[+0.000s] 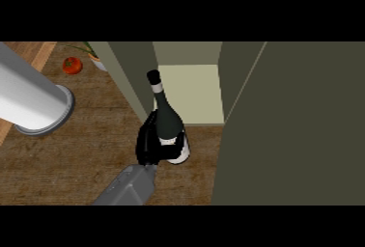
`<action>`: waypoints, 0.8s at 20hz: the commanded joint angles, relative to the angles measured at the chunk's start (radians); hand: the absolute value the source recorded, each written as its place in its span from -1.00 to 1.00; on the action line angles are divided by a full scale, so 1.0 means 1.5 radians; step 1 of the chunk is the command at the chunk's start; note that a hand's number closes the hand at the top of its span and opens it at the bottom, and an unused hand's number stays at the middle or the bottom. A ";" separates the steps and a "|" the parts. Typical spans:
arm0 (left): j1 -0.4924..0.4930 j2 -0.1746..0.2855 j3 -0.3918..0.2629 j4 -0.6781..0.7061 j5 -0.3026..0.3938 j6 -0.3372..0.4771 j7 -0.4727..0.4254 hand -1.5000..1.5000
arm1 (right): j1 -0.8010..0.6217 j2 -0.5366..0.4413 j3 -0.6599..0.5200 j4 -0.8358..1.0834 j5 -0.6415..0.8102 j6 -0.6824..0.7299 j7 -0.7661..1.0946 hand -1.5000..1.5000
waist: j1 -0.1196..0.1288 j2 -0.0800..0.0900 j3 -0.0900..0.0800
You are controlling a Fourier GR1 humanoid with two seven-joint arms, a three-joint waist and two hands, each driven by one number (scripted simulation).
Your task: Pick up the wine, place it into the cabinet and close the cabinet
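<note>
Left hand at centre of frame, its grey forearm entering from the lower edge; fingers curled round the lower body of the wine bottle, clamped on it from the bottle's left side; the thumb cannot be made out. Bottle dark, with 1 pale band on the neck and a white label near the base; neck points toward the top of the frame, leaning slightly left. Its neck lies over the open front of the cabinet, beside the left wall and the pale inner shelf; its base shows over the wooden tabletop, just below the shelf's front edge; whether it rests on anything cannot be told. Large dark door panel fills the right of the frame. Upper left: 1 red tomato, a plant pot partly hidden by the cabinet, and a big pale grey cylinder of uncertain identity.
</note>
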 commanded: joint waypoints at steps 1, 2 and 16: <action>-0.060 0.000 -0.003 0.049 0.038 0.004 -0.015 1.00 | 0.025 -0.012 -0.033 0.001 -0.029 0.021 -0.030 -1.00 | -0.002 0.000 0.000; -0.047 0.000 0.029 0.030 -0.010 -0.002 0.011 1.00 | -0.001 -0.017 -0.036 -0.003 -0.036 0.015 -0.009 -1.00 | 0.003 0.000 0.000; -0.233 0.000 0.032 0.194 0.137 0.021 -0.010 1.00 | -0.030 -0.014 -0.035 0.050 -0.029 0.009 -0.031 -1.00 | -0.008 0.003 0.000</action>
